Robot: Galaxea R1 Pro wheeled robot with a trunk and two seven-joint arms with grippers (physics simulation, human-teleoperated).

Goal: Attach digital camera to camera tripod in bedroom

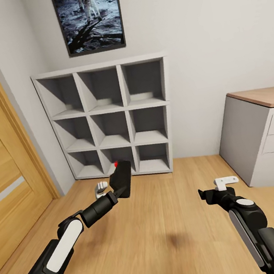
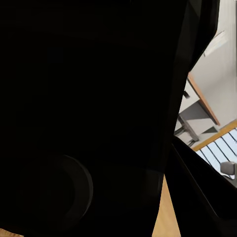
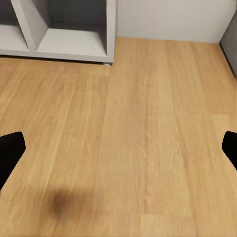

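Digital camera: small, chunky, matte black body with a bright red round button on top; held up in the air at the end of the left arm, in front of the bottom row of the shelf unit. In the left wrist view its dark bulk sits right against the lens, with a faint round ring moulded into it.
Left gripper: fingers closed around the camera; its white wrist mount pokes out just beside the black body.
Right gripper: black fingertips spread wide, nothing between them; it hangs over bare floor. In the right wrist view the two dark finger ends sit at opposite edges, far apart.
Shelf unit: smooth pale grey cube shelving, three by three square compartments, standing against the white wall.
Floor: light wood planks with fine straight grain; a soft dark shadow patch lies on it.
Poster: dark-framed astronaut picture hanging above the shelf.
Door: warm honey wood with pale horizontal strips.
Drawer cabinet: grey-white box with a wood top.
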